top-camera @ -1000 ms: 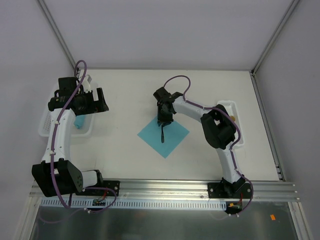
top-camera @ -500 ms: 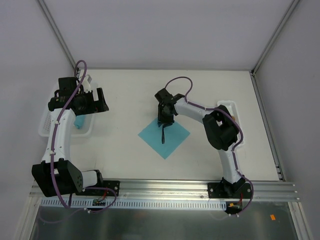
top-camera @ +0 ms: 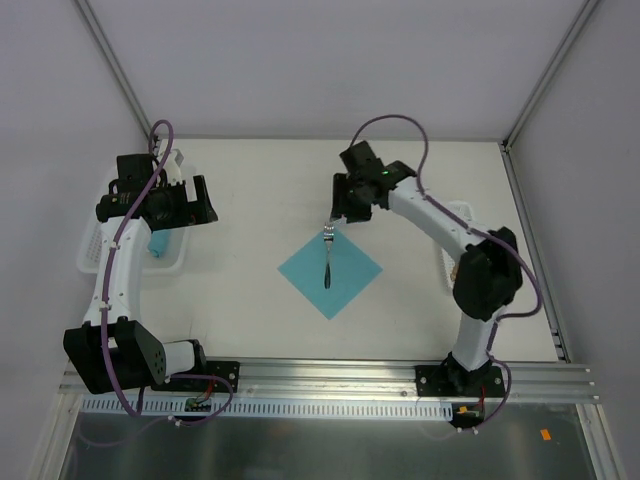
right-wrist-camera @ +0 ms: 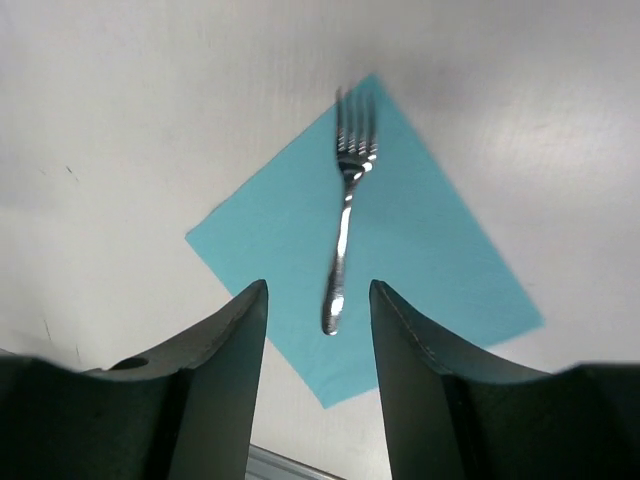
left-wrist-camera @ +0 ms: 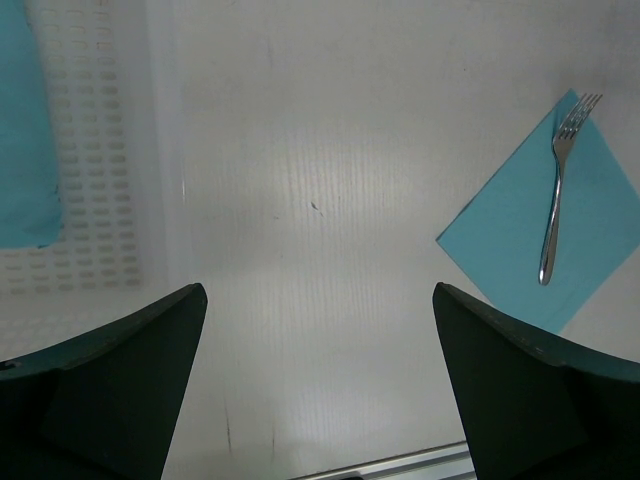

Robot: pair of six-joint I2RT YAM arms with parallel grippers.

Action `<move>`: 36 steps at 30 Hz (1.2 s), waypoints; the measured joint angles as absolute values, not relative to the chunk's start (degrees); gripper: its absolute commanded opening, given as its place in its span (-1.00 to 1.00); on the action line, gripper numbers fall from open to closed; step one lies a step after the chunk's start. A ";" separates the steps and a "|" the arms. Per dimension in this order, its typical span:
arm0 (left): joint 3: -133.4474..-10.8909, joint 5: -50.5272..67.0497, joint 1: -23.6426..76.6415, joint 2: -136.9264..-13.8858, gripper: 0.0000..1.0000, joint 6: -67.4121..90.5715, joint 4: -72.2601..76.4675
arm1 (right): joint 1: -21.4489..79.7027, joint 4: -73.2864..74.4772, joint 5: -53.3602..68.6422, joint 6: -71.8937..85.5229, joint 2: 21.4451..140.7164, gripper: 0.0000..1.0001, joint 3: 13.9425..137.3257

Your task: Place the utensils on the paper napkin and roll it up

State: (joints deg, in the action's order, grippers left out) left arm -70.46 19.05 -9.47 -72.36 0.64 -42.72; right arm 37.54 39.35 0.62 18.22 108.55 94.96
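Note:
The turquoise paper napkin (top-camera: 345, 280) lies flat on the table as a diamond. One of the utensils, a silvery fork (top-camera: 327, 258), rests on it with its tines at the far corner. My right gripper (top-camera: 346, 210) hangs above and just behind that corner, open, with nothing between its fingers; in the right wrist view the fork (right-wrist-camera: 343, 235) and napkin (right-wrist-camera: 430, 250) lie below the gripper (right-wrist-camera: 318, 288). My left gripper (top-camera: 204, 203) stands wide open at the far left, well away from the napkin (left-wrist-camera: 600, 240) and fork (left-wrist-camera: 556, 195).
A white perforated basket (top-camera: 92, 250) at the left edge holds more folded turquoise paper (left-wrist-camera: 20, 130). A second white basket (top-camera: 462, 212) sits at the right, partly behind the right arm. The aluminium rail (top-camera: 330, 378) runs along the near edge.
The right gripper has opened wider, let go of the fork and pulled up and back to the right. The fork stays on the napkin. The left arm has not moved.

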 measured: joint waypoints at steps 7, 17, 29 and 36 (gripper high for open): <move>-70.67 21.37 -9.47 -72.36 0.97 -1.58 -42.72 | 15.70 42.06 -6.02 9.87 85.27 -0.29 83.29; -70.67 28.42 -9.47 -71.55 0.97 -5.34 -42.72 | -1.54 43.75 -11.18 5.89 88.75 -0.38 67.66; -70.67 28.51 -9.47 -70.39 0.98 -5.69 -42.74 | -5.17 36.64 -10.28 5.02 100.75 -0.39 67.94; -70.67 28.51 -9.47 -70.39 0.97 -5.41 -42.74 | -5.17 34.28 -9.21 4.38 104.03 -0.83 67.94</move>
State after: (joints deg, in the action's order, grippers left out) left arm -70.67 28.51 -9.47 -70.39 -5.41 -42.74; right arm -5.17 34.28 -9.21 4.38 104.03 67.94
